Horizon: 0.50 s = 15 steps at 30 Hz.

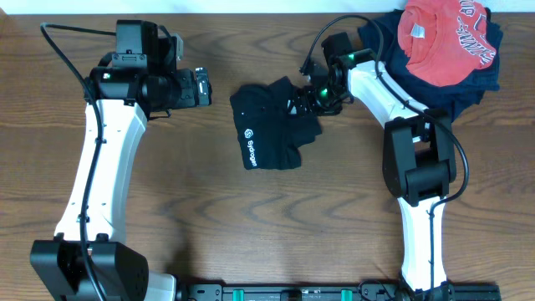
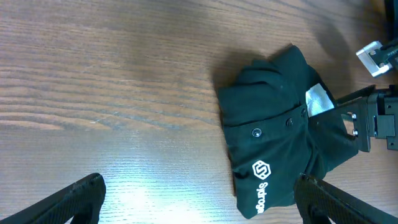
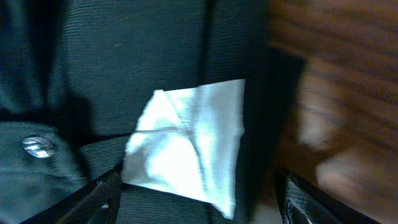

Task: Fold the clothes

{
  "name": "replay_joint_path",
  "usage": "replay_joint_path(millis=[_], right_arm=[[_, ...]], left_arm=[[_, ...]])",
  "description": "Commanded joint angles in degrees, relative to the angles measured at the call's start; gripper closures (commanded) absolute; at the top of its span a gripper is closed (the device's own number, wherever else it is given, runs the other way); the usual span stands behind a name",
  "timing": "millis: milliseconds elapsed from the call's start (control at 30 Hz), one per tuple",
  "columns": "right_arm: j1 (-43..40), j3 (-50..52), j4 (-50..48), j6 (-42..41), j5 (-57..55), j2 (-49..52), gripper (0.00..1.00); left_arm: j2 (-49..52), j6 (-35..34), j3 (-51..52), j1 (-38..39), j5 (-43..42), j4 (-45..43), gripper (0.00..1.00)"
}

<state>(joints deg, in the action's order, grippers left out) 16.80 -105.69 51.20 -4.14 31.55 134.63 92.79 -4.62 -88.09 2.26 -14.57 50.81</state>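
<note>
Lying crumpled near the middle of the wooden table (image 1: 251,217) is the black garment (image 1: 269,130), its white logo (image 1: 249,142) facing up along the left edge. The right gripper (image 1: 305,100) sits at the garment's upper right edge, over the dark folds there. Its own camera shows both fingers spread wide with nothing pinched. The cloth fills the space between them, and a white label (image 3: 186,149) and a small metal snap (image 3: 37,147) lie in it. The left gripper (image 1: 203,87) is to the garment's left, apart from it and over bare wood. Its fingers are also held wide, and the garment lies ahead of them and to one side. Off in the far right corner, a red shirt (image 1: 439,38) rests on a navy garment (image 1: 468,84), well apart from the black one.
</note>
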Motion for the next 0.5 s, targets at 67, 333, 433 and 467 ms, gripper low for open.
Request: replay_joint_path(millis=[67,333,433,467], right_arm=[[0.42,0.81,2.43,-0.55,7.96,2.38,0.32],[0.42,0.81,1.81,-0.48,10.58,2.36,0.99],[0.42,0.81,0.26,0.48,13.29,2.36,0.99],[0.42,0.81,-0.59,0.59,14.38,2.36,0.99]], left_arm=[[0.11,0.55,-0.31,-0.22,0.76,1.07,0.02],[0.11,0.52,-0.31,-0.22,0.76,1.9,0.02],[0.11,0.52,-0.31,-0.22,0.74,1.9,0.02],[0.13,0.52,-0.31,-0.22,0.74,1.9,0.02]])
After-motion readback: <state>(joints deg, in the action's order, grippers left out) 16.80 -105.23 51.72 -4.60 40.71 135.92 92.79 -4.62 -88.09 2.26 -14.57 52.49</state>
